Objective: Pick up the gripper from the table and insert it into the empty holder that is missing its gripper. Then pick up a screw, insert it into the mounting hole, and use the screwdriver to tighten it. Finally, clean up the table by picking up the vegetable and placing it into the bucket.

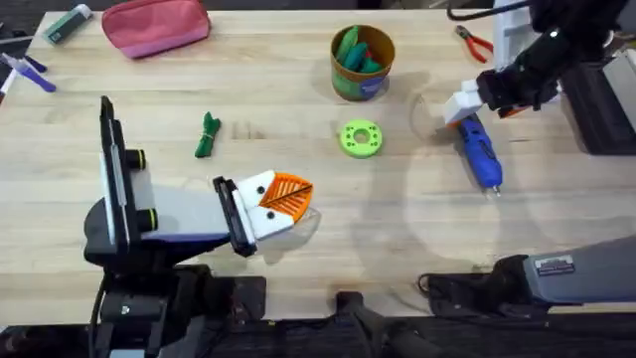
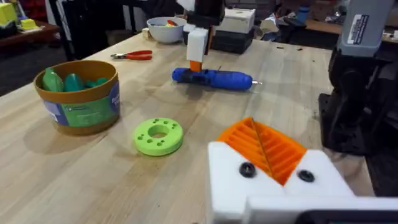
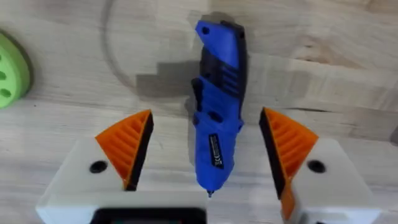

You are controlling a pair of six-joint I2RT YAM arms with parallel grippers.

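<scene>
A: Right gripper (image 3: 208, 155)?
B: Jaws wide, one orange pad (image 3: 127, 146) on each side of the blue screwdriver (image 1: 479, 151), not touching it. The screwdriver lies flat on the table (image 1: 298, 89) toward the right edge, silver tip toward the near edge. A small black label sits on its body (print too small to read).

A: Left gripper (image 1: 288, 196)?
B: Near the front edge, left of the middle, low over the wood. Its orange pads sit pressed together with no visible gap, and nothing shows between them. Both white holders (image 2: 273, 186) carry a pad, with a dark screw in each.

A: Vegetable and bucket?
B: The dark green vegetable (image 1: 207, 135) lies on the wood left of the middle, apart from both grippers. The bucket (image 1: 363, 62) stands toward the far edge, right of the middle, with green items inside; its green and blue label band has print I cannot read. The lime-green ring disc (image 1: 360, 138) lies just in front of it.

A: Anything else?
B: Red-handled pliers (image 1: 475, 42) near the far right corner, a pink pouch (image 1: 156, 26) at the far left
</scene>
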